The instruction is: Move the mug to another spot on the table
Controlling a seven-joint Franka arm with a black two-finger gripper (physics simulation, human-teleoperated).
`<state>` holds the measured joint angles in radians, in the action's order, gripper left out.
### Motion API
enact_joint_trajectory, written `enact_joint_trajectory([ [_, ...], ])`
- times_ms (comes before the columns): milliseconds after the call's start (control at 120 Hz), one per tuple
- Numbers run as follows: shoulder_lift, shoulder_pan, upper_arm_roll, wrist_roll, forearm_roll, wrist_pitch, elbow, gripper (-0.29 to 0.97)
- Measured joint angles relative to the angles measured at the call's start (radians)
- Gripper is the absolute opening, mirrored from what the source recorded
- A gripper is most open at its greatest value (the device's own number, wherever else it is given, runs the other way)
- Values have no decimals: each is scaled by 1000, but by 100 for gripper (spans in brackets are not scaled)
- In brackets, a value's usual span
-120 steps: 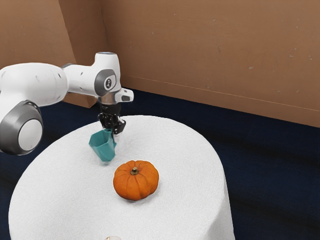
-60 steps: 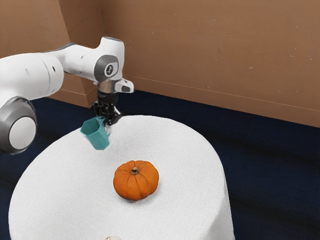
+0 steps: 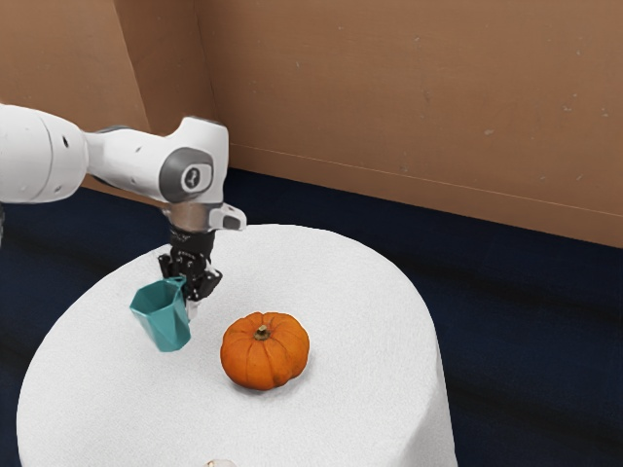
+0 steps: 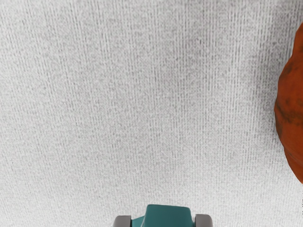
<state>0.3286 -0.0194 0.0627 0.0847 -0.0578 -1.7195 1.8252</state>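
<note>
Our claw (image 3: 186, 286) is clamped on the mug (image 3: 161, 315). In the exterior view its black fingers pinch the rim on the side nearer the pumpkin (image 3: 265, 349). The teal mug hangs from them tilted, with its mouth turned up and toward the exterior view's left and its base leaning toward the pumpkin. The mug sits low over the table (image 3: 350, 292), on the part of the round white top toward the exterior view's left. It is near the pumpkin but apart from it. We cannot tell whether its base touches the cloth.

Our arm (image 3: 117, 161) comes in from the exterior view's left and bends down at the wrist, so the claw points almost straight at the table.

In the wrist view a strip of the mug (image 4: 166, 216) shows between two grey pads (image 4: 122, 221), one pressed against each side of it. Beyond the mug lies the ribbed white cloth of the table (image 4: 142, 94), and the orange flank of the pumpkin (image 4: 291, 118) stands off to one side of the claw.

Something small and pale (image 3: 220, 463) sits at the table's near edge, too little of it showing to name. A brown wall (image 3: 438, 88) and a dark blue floor (image 3: 526, 321) lie behind the table.
</note>
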Motion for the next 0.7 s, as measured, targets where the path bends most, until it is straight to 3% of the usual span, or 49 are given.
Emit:
enact_joint_trajectory([
  [250,108,3,1,-82,40,-50,-66,-9],
  [700,177,31,-1,-173,75,-102,-70,-10],
])
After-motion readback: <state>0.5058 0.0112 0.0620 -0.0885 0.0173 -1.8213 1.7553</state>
